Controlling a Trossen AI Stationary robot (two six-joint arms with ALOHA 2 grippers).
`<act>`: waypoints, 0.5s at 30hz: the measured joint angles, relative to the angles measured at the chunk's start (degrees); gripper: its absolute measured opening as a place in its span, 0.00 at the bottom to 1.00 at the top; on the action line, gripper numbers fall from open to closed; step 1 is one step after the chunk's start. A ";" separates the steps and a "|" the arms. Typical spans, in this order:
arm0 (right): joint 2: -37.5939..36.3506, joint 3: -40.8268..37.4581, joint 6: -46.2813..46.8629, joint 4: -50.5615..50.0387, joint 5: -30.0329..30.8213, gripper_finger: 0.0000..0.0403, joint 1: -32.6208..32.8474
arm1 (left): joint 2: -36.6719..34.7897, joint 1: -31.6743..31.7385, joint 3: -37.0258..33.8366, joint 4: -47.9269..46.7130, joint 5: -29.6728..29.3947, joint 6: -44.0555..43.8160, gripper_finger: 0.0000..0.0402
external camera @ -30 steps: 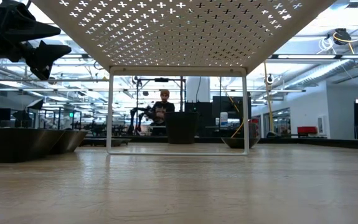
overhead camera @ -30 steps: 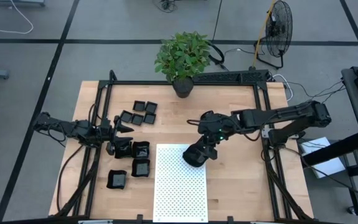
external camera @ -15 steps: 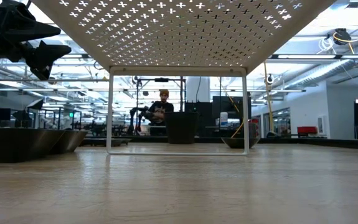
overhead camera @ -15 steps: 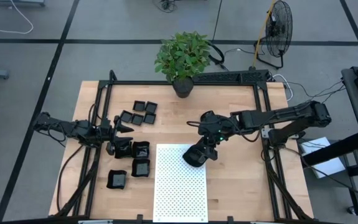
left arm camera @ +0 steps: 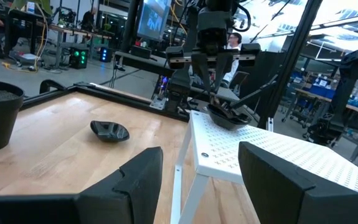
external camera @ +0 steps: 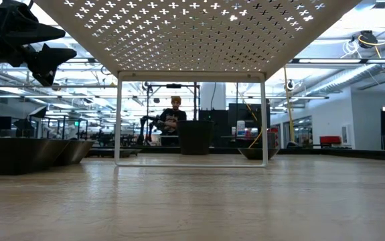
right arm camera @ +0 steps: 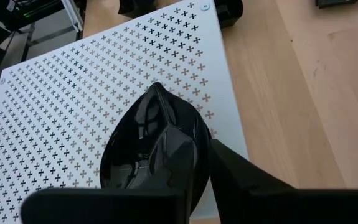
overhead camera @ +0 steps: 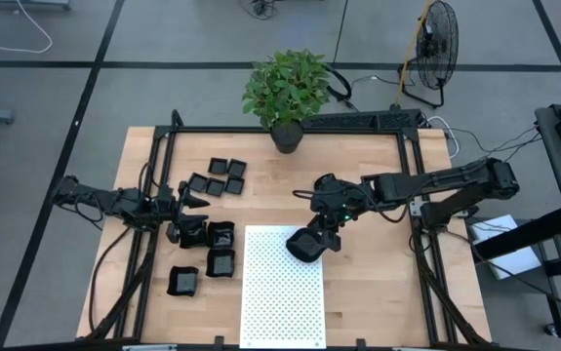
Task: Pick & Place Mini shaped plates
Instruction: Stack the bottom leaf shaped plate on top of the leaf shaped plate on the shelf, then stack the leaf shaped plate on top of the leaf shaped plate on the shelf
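Observation:
My right gripper (overhead camera: 315,221) is starting to open on a rounded glossy black mini plate (right arm camera: 142,144) over the far right corner of the white perforated stand (overhead camera: 282,288). The left wrist view shows the same plate (left arm camera: 227,116) at the stand's top. My left gripper (overhead camera: 200,200) is open and empty at the table's left, above several black mini plates (overhead camera: 220,236) that lie on the wood. More plates (overhead camera: 218,176) lie farther back. One lone plate (left arm camera: 109,130) lies on the table beyond the stand. My right gripper is letting go of the plate's rim (right arm camera: 194,146), one finger (right arm camera: 169,158) inside the dish and the other (right arm camera: 241,177) outside under it. The fingers slant down from the table's far right. The plate is tilted; I cannot tell whether its underside touches the stand.
A potted plant (overhead camera: 286,93) stands at the table's far edge. A black frame (overhead camera: 412,175) runs round the table. The stand is raised on thin white legs (external camera: 120,120). A person (external camera: 173,117) sits in the room beyond. Bare wood lies right of the stand.

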 joint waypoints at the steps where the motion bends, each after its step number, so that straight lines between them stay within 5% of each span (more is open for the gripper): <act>1: 0.00 0.00 0.14 0.03 -0.01 0.11 0.00 | 0.00 0.01 0.00 -0.01 -0.01 0.00 0.53; 15: -4.33 0.07 -0.78 -0.04 2.78 0.12 -0.45 | 0.00 0.01 0.00 -0.01 -0.02 0.00 0.53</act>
